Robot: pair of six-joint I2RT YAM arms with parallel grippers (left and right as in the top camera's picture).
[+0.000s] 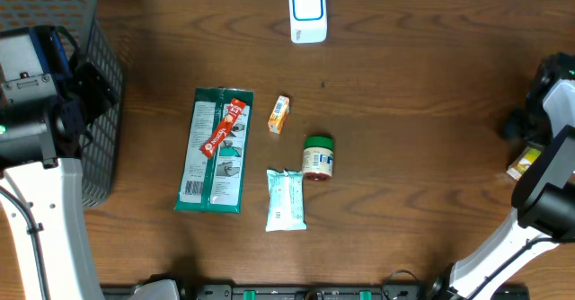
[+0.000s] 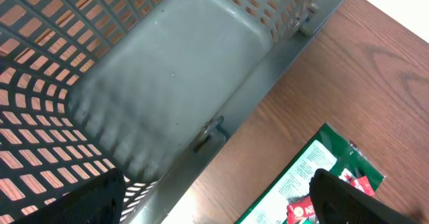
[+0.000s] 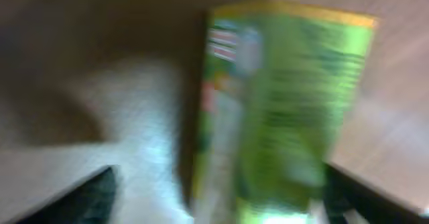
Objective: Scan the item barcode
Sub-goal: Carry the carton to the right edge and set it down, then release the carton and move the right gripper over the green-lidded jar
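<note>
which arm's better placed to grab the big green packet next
Probably left: the left gripper hangs open over the basket beside the green packet; the right gripper is on the far side by a yellow-green box.

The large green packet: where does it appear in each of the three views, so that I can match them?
Overhead: the green packet lies flat on the table, left of centre, to the right of the basket.
Left wrist: only its upper corner shows, at the bottom right, next to the basket wall.
Right wrist: not in it; only a blurred yellow-green box shows.
Shared landmark: the basket, in the overhead and left wrist views.
</note>
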